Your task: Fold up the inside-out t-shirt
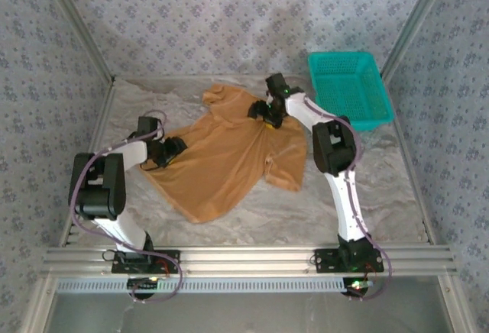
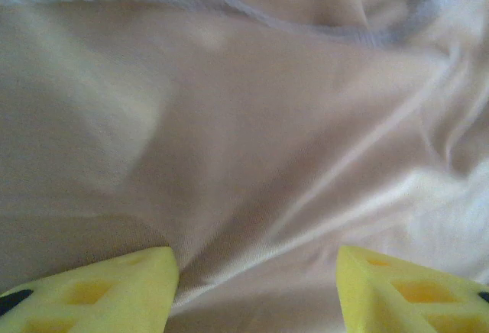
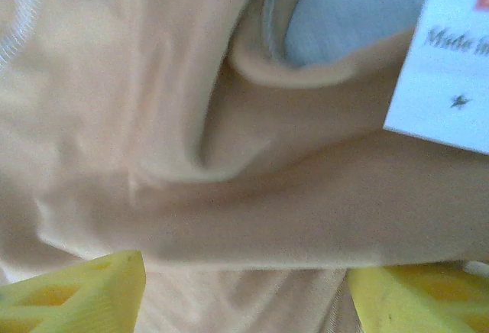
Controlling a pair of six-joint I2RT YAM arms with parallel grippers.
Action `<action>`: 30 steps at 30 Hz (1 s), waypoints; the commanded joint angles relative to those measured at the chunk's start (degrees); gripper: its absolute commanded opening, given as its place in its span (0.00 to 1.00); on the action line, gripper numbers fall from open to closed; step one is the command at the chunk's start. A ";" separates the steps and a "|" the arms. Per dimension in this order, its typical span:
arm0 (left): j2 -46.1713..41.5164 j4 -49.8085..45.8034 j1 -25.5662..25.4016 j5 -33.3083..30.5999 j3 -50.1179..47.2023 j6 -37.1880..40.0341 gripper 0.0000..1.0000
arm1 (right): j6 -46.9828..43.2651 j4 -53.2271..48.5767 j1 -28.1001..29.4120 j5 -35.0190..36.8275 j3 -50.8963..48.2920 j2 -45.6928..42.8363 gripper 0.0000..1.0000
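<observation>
1. The shirt [image 1: 221, 161] lies spread but rumpled on the table [image 1: 374, 203] between the two arms. Its collar is toward the far side, and it lies close to the basket [image 1: 351, 88].
2. The left gripper [image 1: 170, 150] sits at the shirt's left edge. Its jaws stand wide, with cloth under and between the fingers but nothing visibly pinched.
3. The right gripper [image 1: 269, 113] is at the collar, jaws also wide. The label [image 3: 451, 66] lies just beside it, next to the curled collar rim.
4. The cloth looks thin, soft and light. It will likely sag, crease and drag along the table rather than hold any shape. It is not fragile, but a shallow pinch could slip off.
5. The best holds are probably the thicker stitched parts: the collar band for the right gripper and the seam [image 2: 229, 1] near the left one. Each should be taken deep between the fingers.
</observation>
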 commanded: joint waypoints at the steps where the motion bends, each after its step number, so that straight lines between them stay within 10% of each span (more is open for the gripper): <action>1: -1.69 5.53 -8.25 0.39 -11.35 -10.25 0.59 | -2.60 -12.18 0.34 -1.87 17.24 13.27 0.74; 5: -2.47 16.13 -26.57 -3.70 -16.54 -24.75 0.60 | -0.89 -10.73 0.33 -6.75 30.11 17.53 0.76; 8: -1.59 15.60 -30.67 -2.14 -13.13 -26.46 0.61 | -1.06 -11.38 0.00 -7.39 27.68 13.14 0.76; 18: -9.10 -13.38 -22.50 -9.24 11.44 -7.11 0.61 | -10.52 -11.72 -1.17 -1.12 -4.03 -13.90 0.76; 30: 21.80 -15.39 -6.92 0.61 39.47 -0.67 0.57 | -8.25 -4.53 -3.01 0.45 -26.31 -20.37 0.75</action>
